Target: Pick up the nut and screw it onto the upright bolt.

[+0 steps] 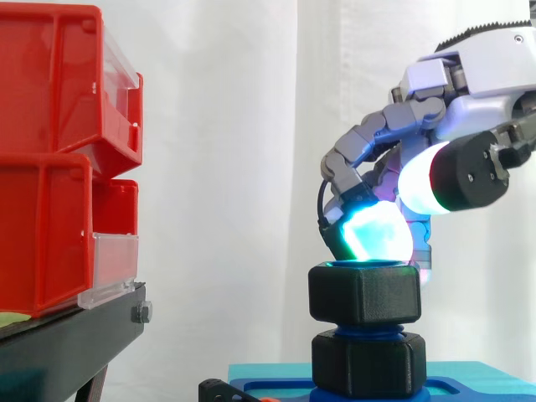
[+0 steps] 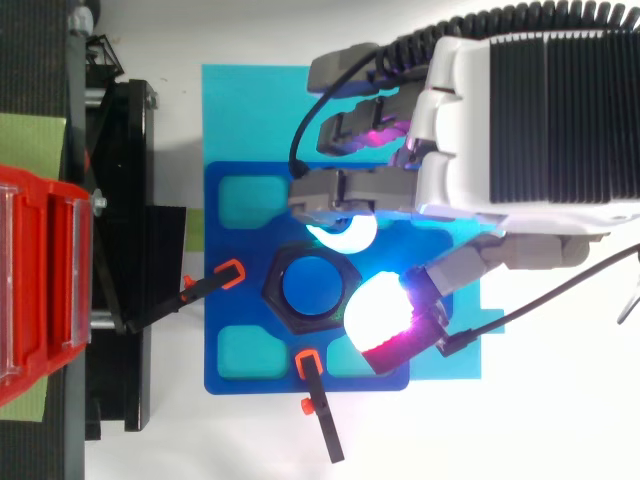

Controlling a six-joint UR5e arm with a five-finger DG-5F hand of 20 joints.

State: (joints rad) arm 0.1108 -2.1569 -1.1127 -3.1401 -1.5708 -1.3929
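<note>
A black hex nut [image 1: 364,293] sits on top of the upright blue bolt [image 2: 312,285], level, with a second black nut [image 1: 368,364] lower on the same bolt. The bolt stands on a blue base plate [image 2: 230,340]. My hand [image 2: 520,120] hangs over the bolt from the right with its fingers bent. A cyan-glowing fingertip [image 1: 377,233] rests at the top rim of the upper nut, on its far side. The thumb's white-and-red pad [image 1: 419,180] is higher and to the right, clear of the nut. Nothing is held.
Red bins [image 1: 50,167] are stacked on a black stand [image 1: 67,343] at the left. Two black clamps with orange tips [image 2: 210,285] [image 2: 315,400] hold the base plate, which lies on a teal mat [image 2: 240,110].
</note>
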